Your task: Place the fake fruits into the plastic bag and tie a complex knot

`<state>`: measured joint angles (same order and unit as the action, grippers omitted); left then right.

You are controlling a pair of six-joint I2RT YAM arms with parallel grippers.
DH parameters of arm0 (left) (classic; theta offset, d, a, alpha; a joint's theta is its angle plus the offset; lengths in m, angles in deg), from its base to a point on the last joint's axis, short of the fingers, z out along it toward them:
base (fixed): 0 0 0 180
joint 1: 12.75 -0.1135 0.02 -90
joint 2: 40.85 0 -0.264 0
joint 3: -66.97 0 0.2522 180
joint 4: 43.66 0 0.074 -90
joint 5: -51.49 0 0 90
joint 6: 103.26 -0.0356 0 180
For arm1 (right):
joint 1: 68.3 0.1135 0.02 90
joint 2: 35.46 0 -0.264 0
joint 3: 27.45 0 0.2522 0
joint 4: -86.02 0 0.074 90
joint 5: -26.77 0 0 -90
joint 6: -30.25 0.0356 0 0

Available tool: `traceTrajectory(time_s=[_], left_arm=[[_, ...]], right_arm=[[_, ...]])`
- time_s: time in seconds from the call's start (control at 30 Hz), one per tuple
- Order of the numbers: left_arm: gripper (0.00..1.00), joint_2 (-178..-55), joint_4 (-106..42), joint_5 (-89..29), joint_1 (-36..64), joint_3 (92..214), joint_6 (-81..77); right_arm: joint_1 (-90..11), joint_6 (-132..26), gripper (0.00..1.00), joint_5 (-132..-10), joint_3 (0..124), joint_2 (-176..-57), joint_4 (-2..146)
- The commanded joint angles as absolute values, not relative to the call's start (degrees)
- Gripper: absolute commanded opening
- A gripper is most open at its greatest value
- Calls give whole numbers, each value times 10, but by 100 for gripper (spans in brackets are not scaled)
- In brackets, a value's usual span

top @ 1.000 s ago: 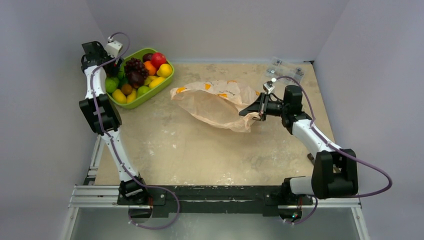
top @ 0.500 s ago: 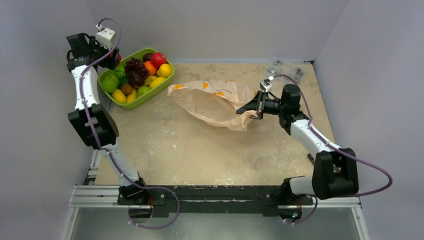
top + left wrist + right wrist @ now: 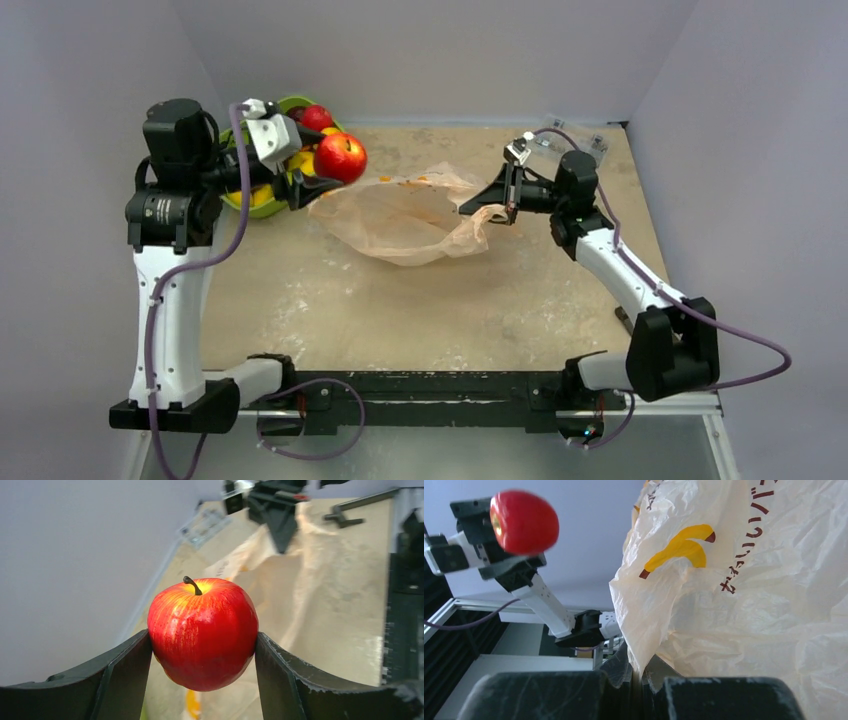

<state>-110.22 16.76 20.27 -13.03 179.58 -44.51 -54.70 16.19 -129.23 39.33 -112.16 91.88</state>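
Red apple has left tray, nearing bag.

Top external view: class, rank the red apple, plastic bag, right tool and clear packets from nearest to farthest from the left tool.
1. Red apple: held in the left tool.
2. Plastic bag: just right of it, mid-table.
3. Right tool: pinching the bag's right edge.
4. Clear packets: far right corner.

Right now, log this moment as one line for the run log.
left gripper: shut on red apple, aloft between tray and plastic bag | right gripper: shut on bag edge | other fruits: in tray
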Motion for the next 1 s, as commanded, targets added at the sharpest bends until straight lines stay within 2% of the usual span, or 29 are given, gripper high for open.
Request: traceTrajectory(time_s=[0.0,0.1,0.27,0.53,0.67,0.77,0.87,0.97], left_arm=[[39,-1110,250,253,-46,1768,-445],[38,-1120,232,213,6,1732,-442],[37,-1188,110,132,71,1676,-377],[35,-1407,38,-18,116,1809,-367],[38,-1505,36,-87,136,1893,-393],[48,-1548,7,-123,146,1907,-413],[74,-1572,-8,-112,149,1905,-431],[89,-1549,-29,-70,140,1882,-443]], right_arm=[[-566,202,0,-1292,389,-1147,934],[-605,192,0,-1287,351,-1171,913],[-648,193,0,-1291,335,-1221,942],[-656,218,0,-1282,345,-1256,969],[-656,226,0,-1280,345,-1265,972],[-656,236,0,-1276,353,-1273,981],[-658,240,0,-1272,361,-1282,983],[-662,241,0,-1271,368,-1294,983]])
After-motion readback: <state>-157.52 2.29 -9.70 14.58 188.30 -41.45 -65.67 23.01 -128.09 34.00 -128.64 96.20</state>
